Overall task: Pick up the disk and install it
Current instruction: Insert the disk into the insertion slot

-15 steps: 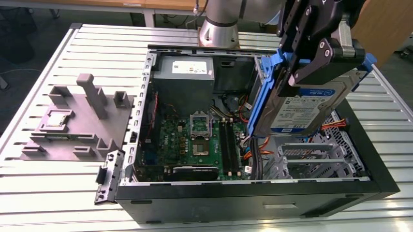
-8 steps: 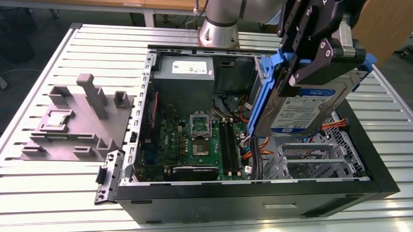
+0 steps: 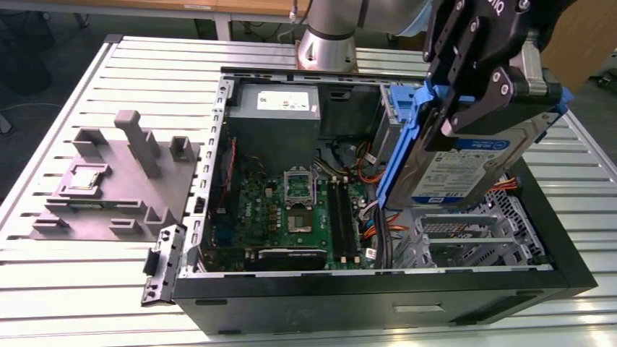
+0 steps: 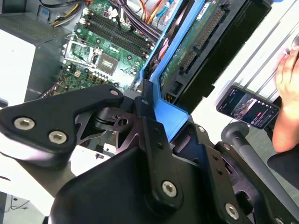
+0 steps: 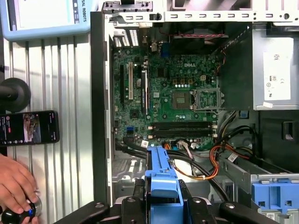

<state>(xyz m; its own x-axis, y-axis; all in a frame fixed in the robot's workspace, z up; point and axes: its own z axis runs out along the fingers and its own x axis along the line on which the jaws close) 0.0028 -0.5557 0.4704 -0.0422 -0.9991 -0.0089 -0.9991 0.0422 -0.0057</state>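
Right now I am seeing the grey fixture block [image 3: 106, 181] lying on the slatted surface [image 3: 77, 289]. Beside it the open computer case [image 3: 386, 296] is showing its motherboard [image 3: 289, 210], and my gripper [image 3: 487, 101] is clamping the disk [image 3: 461, 170], holding it tilted above the metal drive cage [image 3: 463, 235].

Bright, even light fills the exterior view, so the slatted table [image 3: 77, 289] reads pale, close to washed out, with hardly a shadow on it. Inside the case [image 3: 386, 303] it is dimmer: the motherboard [image 3: 289, 210] sits in shade, darkest by the near wall. The label of the disk [image 3: 463, 170] clamped in my gripper [image 3: 501, 101] catches a soft sheen. In the second wrist view my black housing looms soft and out of focus, and the power supply [image 4: 16, 60] is blown out to plain white. In the first wrist view the motherboard is evenly lit, and the phone [image 5: 28, 127] screen glows.
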